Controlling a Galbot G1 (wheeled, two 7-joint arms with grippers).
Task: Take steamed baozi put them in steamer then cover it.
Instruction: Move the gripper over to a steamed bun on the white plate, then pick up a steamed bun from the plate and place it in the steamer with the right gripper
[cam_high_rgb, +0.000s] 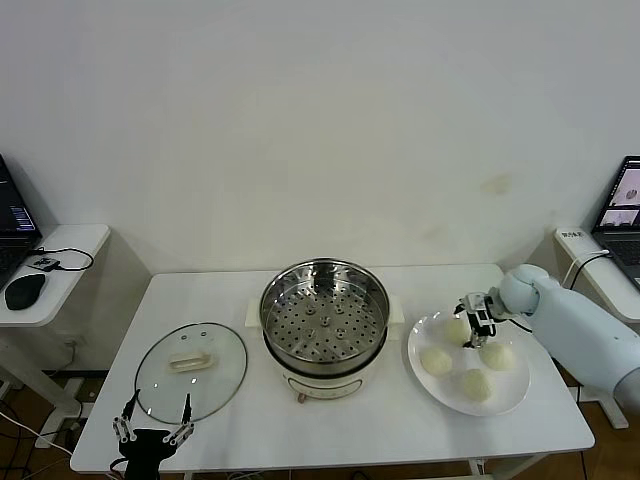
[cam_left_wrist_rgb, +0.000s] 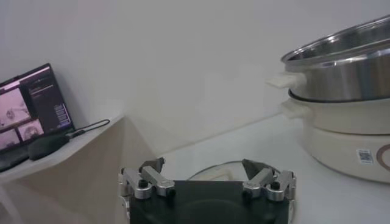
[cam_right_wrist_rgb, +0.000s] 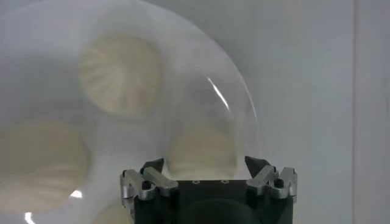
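Observation:
Several cream-white steamed baozi lie on a white plate (cam_high_rgb: 512, 392) at the right. My right gripper (cam_high_rgb: 478, 322) hangs over the rearmost baozi (cam_high_rgb: 456, 329). In the right wrist view that baozi (cam_right_wrist_rgb: 201, 149) sits between the spread fingertips of the open right gripper (cam_right_wrist_rgb: 204, 163), with a gap on each side. The steamer (cam_high_rgb: 324, 318), a shiny perforated basket on a white pot base, stands at the table's centre with nothing in it. The glass cover (cam_high_rgb: 190, 370) lies flat to its left. My left gripper (cam_high_rgb: 152, 422) waits open near the front edge, just before the cover.
Side tables flank the work table, each with a laptop (cam_high_rgb: 15, 222); the left one also carries a mouse (cam_high_rgb: 24, 291) and a cable. From the left wrist, the steamer (cam_left_wrist_rgb: 341, 67) rises beyond the left gripper (cam_left_wrist_rgb: 204, 165). A white wall runs behind.

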